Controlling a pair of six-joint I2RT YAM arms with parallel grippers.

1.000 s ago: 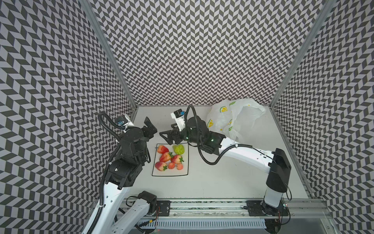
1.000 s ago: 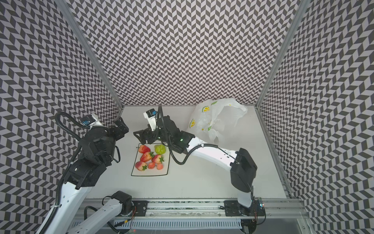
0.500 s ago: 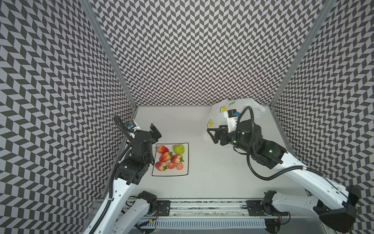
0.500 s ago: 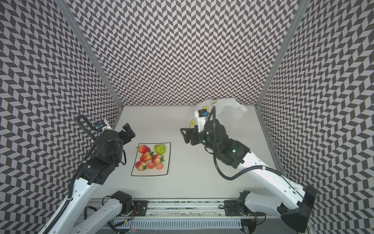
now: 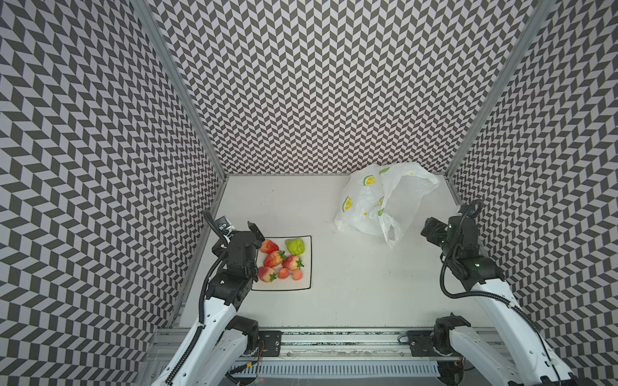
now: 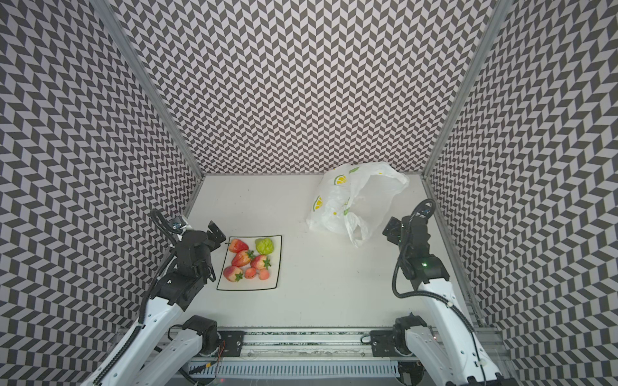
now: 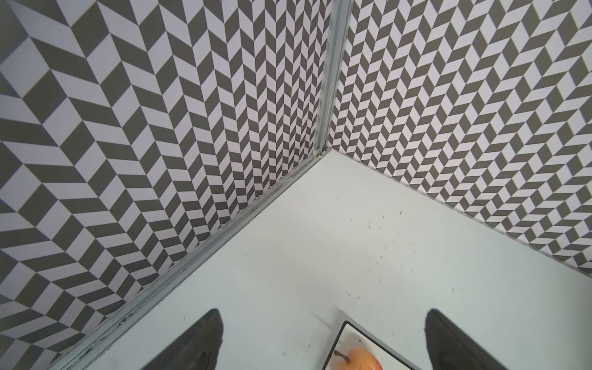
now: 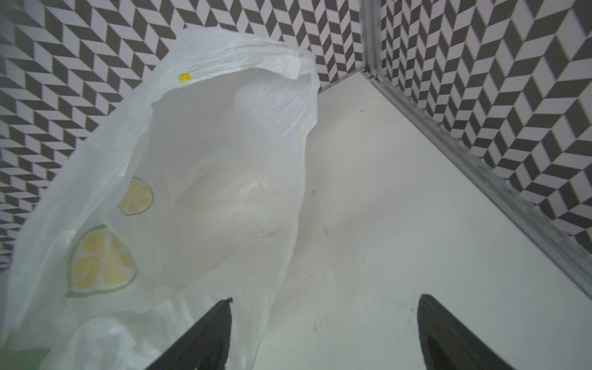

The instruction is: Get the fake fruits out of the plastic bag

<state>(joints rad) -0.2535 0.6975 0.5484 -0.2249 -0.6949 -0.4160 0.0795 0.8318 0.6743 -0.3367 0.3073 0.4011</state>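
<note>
The fake fruits lie on a square black-rimmed white plate (image 5: 302,284) at the left: several red strawberries (image 5: 273,258), a lumpy green fruit (image 5: 295,246) and two orange-pink balls (image 5: 290,274). The plastic bag (image 5: 368,207) sits crumpled at the back right, its mouth facing right. No fruit shows inside it in the right wrist view. My left gripper (image 5: 250,234) hovers open at the plate's far left corner, with one stemmed ball (image 7: 363,360) showing between its fingers. My right gripper (image 5: 431,230) stands open and holds nothing, just right of the bag (image 8: 224,160).
Patterned walls close in the white table (image 5: 351,267) on the left, back and right. The left arm stands close to the left wall, the right arm close to the right wall. A metal rail (image 5: 334,344) with both arm bases runs along the front edge.
My right arm has swung from over the plate's far edge, past the bag, to the right side of the table. The left arm has shifted slightly toward the plate.
</note>
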